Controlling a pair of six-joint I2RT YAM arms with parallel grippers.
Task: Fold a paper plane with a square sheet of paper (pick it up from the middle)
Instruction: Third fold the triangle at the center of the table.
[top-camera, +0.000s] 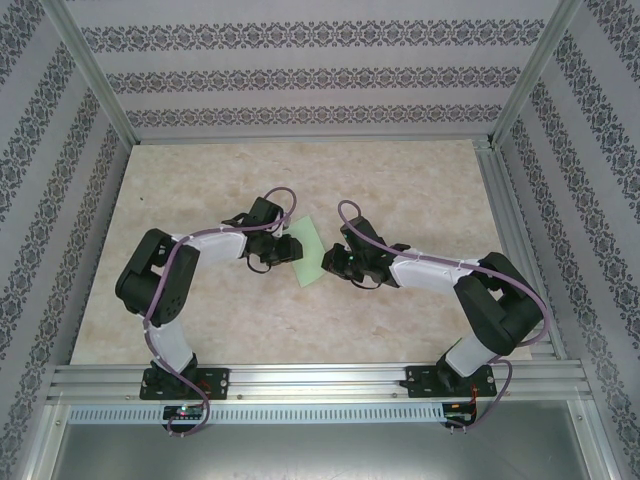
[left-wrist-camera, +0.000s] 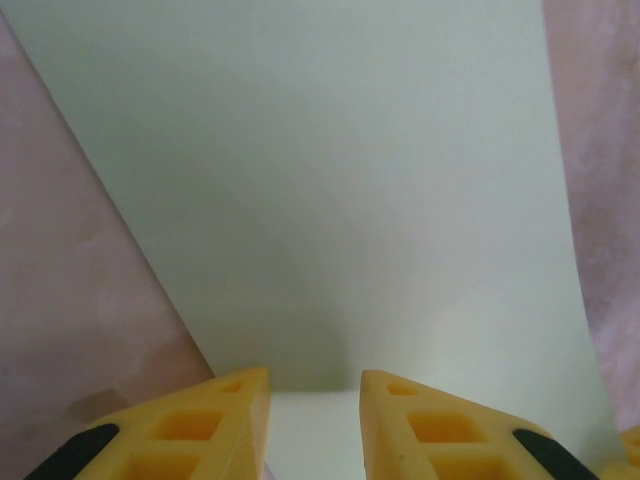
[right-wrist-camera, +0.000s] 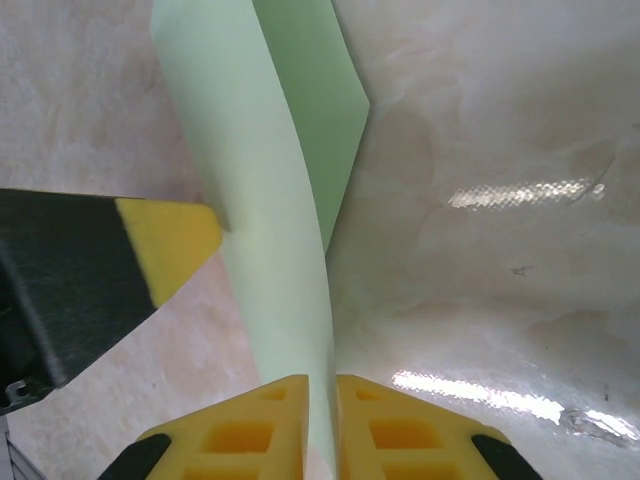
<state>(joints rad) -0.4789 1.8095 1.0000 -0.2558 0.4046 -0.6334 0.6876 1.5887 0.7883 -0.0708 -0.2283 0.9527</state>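
Over the marbled table, the right gripper is slightly open at the edge of the thin pale-green paper sheet while the left gripper is gaping part-open against it, so a careless move could tear it.

place: robot lab test cell | signs: aluminium frame boxing in patterned wall panels; marble-look table; left arm and right arm bolted to metal rail; exposed cabling

Left arm, right arm: black joints, white links, purple cables; yellow jaws, cut-out pockets.
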